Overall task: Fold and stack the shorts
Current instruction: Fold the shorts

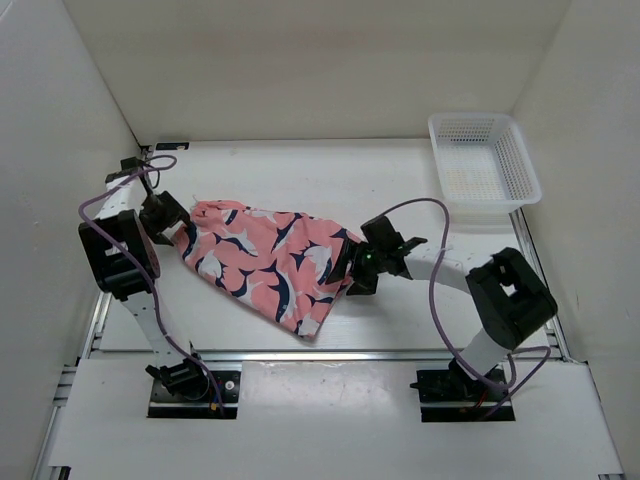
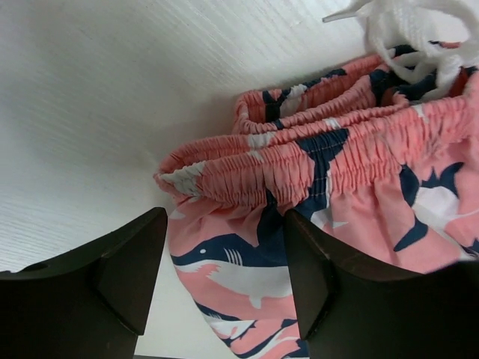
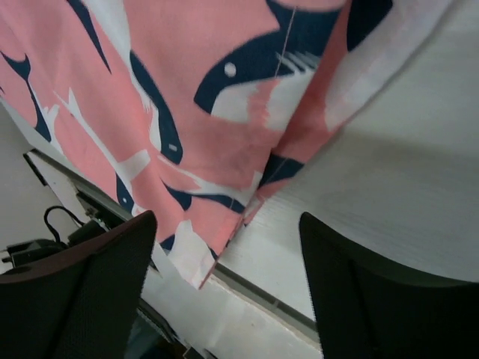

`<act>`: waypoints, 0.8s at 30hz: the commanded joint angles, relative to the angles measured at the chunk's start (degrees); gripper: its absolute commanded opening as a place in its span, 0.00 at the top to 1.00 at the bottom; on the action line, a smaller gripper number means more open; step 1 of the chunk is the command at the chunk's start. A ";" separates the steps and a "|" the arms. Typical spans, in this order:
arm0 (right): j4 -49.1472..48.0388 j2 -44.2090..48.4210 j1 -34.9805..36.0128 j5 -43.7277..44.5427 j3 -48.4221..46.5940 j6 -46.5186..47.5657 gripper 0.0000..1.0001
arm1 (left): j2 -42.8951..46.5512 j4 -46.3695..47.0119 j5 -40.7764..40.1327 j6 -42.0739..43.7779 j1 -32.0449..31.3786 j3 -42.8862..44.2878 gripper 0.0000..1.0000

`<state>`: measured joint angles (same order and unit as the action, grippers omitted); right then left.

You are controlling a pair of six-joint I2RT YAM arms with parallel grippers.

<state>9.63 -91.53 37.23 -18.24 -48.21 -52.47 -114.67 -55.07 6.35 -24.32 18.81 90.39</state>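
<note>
Both reach low, jaws apart — left tool and right tool flanking the shorts.

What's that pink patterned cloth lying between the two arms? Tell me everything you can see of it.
A pair of shorts, soft coral-pink fabric printed with navy and white sharks. Its gathered elastic waistband with a white drawstring is at the left end. It lies loosely flattened, slanting across the white table. The left claw and right claw stand open at either end, neither pinching it.
</note>
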 commanded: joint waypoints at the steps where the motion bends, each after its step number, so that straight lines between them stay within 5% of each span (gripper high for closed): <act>1: -6.46 -3.39 0.38 0.12 -0.23 -3.34 0.28 | 1.55 1.10 -1.78 -0.29 0.09 -0.12 0.27; 6: -4.54 -8.13 -1.01 6.10 -3.55 2.61 0.58 | 5.67 1.10 -3.01 -0.29 0.09 -1.88 0.24; 7: -1.92 -8.14 -1.54 7.50 -4.61 4.11 0.68 | 6.65 1.10 -3.62 -0.29 0.09 -3.01 0.23; 8: -0.59 -8.66 -2.33 8.73 -5.66 5.69 0.88 | 7.70 1.10 -3.62 -0.29 0.09 -3.64 0.21; 9: 1.08 -9.63 -4.17 10.14 -8.46 8.76 0.96 | 9.62 1.10 -3.62 -0.29 0.09 -4.25 0.18; 14: 8.54 -15.25 -9.80 12.44 -19.97 17.04 1.00 | 13.33 1.72 -2.83 -0.91 0.09 -6.98 0.13; 16: 10.67 -17.11 -10.95 9.55 -25.43 18.27 0.81 | 13.33 1.72 -2.04 -1.52 0.09 -8.29 0.09; 17: 11.28 -17.11 -10.95 9.02 -26.40 18.89 0.47 | 13.94 1.72 -2.04 -2.22 0.09 -9.69 0.07; 19: 12.69 -15.80 -10.43 9.01 -27.81 19.68 0.16 | 14.65 4.08 -2.04 -2.23 0.09 -11.46 0.04; 21: 15.32 -13.07 -8.24 11.72 -28.35 20.29 0.04 | 14.65 4.80 -1.52 -2.23 0.62 -12.08 0.00; 24: 17.17 -8.51 -6.65 13.75 -29.05 20.30 0.03 | 11.15 6.46 -0.11 -0.92 0.62 -11.30 0.00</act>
<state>21.89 -105.86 28.56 -6.61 -74.94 -34.54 -103.00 -51.77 4.51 -25.93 19.03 78.63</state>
